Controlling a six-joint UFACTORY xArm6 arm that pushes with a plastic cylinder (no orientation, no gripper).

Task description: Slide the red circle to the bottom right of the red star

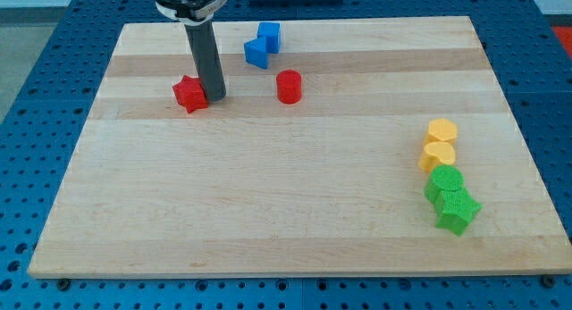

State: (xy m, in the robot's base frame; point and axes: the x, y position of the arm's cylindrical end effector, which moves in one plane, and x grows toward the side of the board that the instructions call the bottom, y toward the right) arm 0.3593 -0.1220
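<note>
Wooden surface (268, 221) spans nearly the whole view, pale planks on a blue pegboard. Dark rod comes down from the view's top, with my tip (215, 97) resting just beside the red star (189, 94), on its right edge, touching or very nearly so. No jaws on this rig, so nothing to report as wide, narrow or holding.

Red circle (288, 86) stands apart to the view's right of the star, slightly higher up the board, not yet at the star's bottom right. Tip sits between star and circle, so probably needs to swing round above the circle to push it down and left.

Counted: two red blocks, star and circle; two blue blocks (263, 46) touching near the top; two yellow (440, 143) stacked closely at the right; two green (450, 199) directly below them, the lower one star-like.
</note>
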